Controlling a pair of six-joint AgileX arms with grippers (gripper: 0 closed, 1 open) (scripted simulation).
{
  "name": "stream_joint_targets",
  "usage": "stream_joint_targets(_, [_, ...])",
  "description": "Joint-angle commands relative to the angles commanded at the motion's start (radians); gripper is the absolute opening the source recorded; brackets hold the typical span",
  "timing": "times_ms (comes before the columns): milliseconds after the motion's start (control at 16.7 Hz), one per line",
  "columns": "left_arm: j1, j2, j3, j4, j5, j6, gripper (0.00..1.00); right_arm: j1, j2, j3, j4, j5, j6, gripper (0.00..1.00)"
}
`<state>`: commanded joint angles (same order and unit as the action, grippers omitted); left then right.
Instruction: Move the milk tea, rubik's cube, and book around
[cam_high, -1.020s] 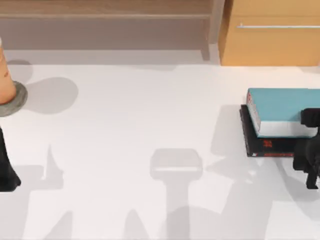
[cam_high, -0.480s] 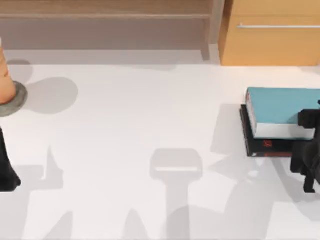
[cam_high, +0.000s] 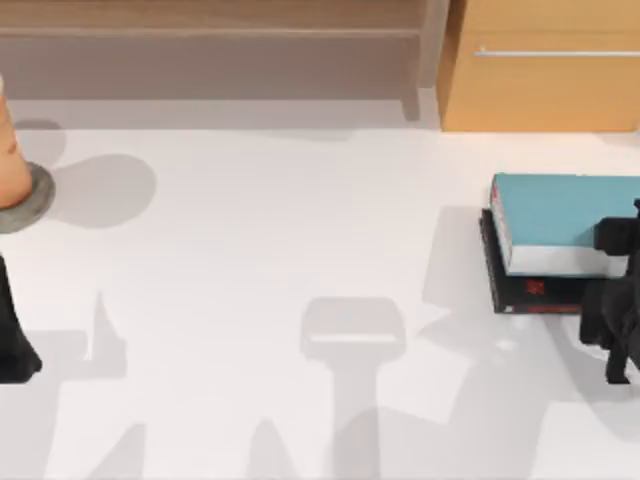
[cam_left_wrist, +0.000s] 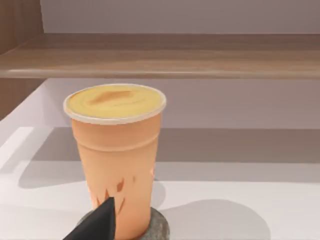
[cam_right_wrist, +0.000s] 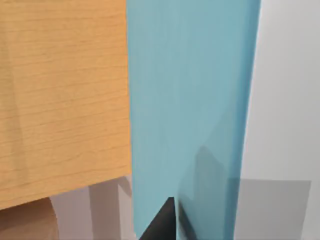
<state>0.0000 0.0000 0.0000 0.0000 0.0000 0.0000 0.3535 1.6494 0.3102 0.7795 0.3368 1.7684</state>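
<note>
Hovering at the table's right edge, the right gripper (cam_high: 622, 300) is reaching over the teal book (cam_high: 560, 215), stacked on a black book (cam_high: 530, 292); whether its fingers are apart, nobody can tell. The milk tea (cam_left_wrist: 116, 155) is standing on a grey disc (cam_high: 38, 196) far left, near the parked left arm (cam_high: 14, 335).

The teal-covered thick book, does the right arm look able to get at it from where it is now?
Probably yes. The right gripper sits over the right side of the teal-covered thick book, which lies on top of a thin black book with nothing lying on its cover.
</note>
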Motion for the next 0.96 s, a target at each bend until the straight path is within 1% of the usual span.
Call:
stream_joint_targets(600, [0.000, 0.000, 0.000, 0.000, 0.000, 0.000, 1.00, 0.000, 0.000, 0.000, 0.000, 0.000, 0.000, 0.98])
stream_joint_targets(660, [0.000, 0.000, 0.000, 0.000, 0.000, 0.000, 1.00, 0.000, 0.000, 0.000, 0.000, 0.000, 0.000, 1.00])
stream_joint_targets(960, [0.000, 0.000, 0.000, 0.000, 0.000, 0.000, 1.00, 0.000, 0.000, 0.000, 0.000, 0.000, 0.000, 1.00])
